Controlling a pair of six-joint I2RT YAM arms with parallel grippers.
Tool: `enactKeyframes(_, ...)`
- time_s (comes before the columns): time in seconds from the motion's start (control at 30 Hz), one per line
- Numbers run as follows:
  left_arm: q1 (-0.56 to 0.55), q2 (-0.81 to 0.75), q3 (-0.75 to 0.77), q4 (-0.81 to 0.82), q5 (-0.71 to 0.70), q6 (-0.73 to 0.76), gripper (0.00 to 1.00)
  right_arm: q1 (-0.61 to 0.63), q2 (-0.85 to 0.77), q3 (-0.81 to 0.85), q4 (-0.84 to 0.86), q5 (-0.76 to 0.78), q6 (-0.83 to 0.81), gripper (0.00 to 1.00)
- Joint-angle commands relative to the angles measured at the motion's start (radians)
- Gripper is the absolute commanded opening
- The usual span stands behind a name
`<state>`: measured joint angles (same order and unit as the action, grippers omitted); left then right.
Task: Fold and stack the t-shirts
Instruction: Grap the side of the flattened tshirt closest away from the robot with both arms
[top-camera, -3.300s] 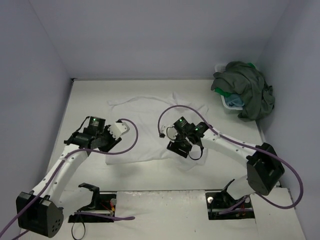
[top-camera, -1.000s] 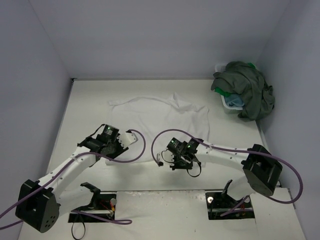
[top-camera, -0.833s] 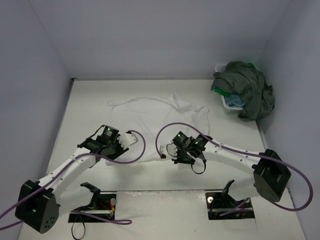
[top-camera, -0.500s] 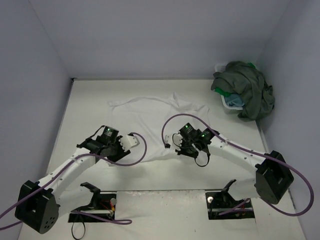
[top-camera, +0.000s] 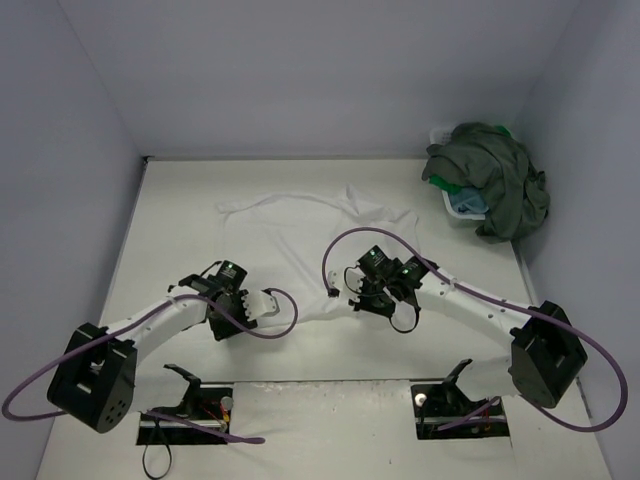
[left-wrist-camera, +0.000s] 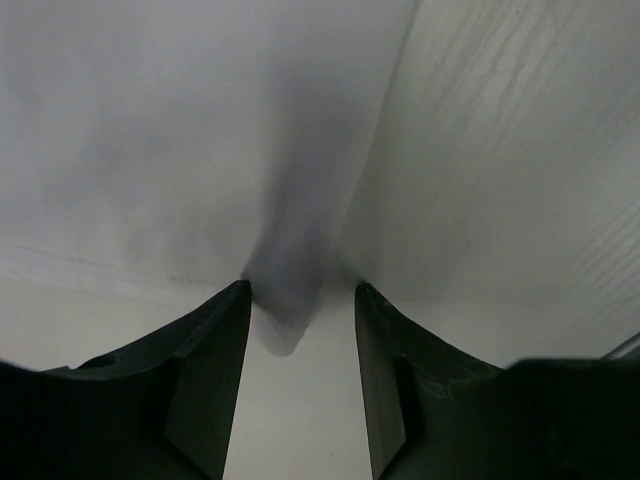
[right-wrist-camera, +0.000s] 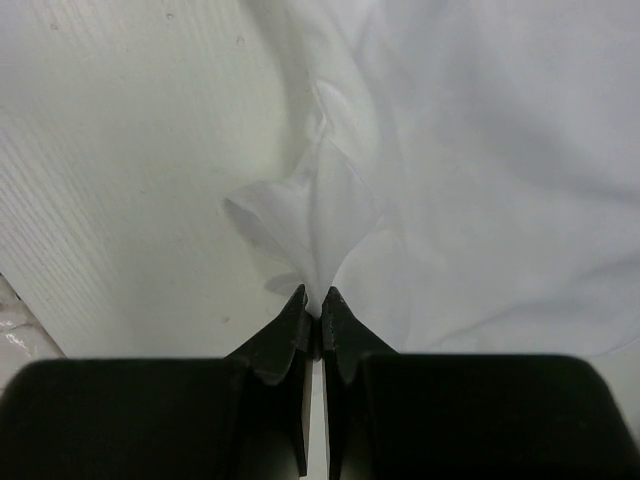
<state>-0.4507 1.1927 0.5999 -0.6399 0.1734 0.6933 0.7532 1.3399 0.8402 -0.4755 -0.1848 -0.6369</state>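
White t-shirt (top-camera: 320, 235) is lying spread mid-table (top-camera: 170, 230): thin, limp, light, prob. bunching wherever pinched. Right gripper (right-wrist-camera: 313, 296) is clamping its near hem; left gripper (left-wrist-camera: 300, 292) is down at the table, jaws apart, at near-left corner. Best hold: hem corners, w/ both.

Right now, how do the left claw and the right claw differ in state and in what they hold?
The left claw has its jaws apart; the right claw has its jaws shut. The right claw pinches a raised fold of the white t-shirt; the left claw grips nothing, and the shirt's corner lies between its open fingers. Both sit low at the shirt's near edge.
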Motion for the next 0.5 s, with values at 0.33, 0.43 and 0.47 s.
enactKeyframes(0.33,-0.005,0.107,0.044,0.094,-0.035,-0.003,0.18,-0.017,-0.007,0.036,-0.008,-0.013,-0.003,0.0)
enactKeyframes(0.43,-0.005,0.079,0.046,0.073,-0.035,-0.003,0.0,-0.035,-0.019,0.039,-0.008,-0.012,-0.012,0.0)
enactKeyframes(0.47,-0.005,0.062,0.047,0.066,-0.035,-0.002,0.0,-0.037,-0.022,0.04,-0.008,-0.012,-0.015,0.0)
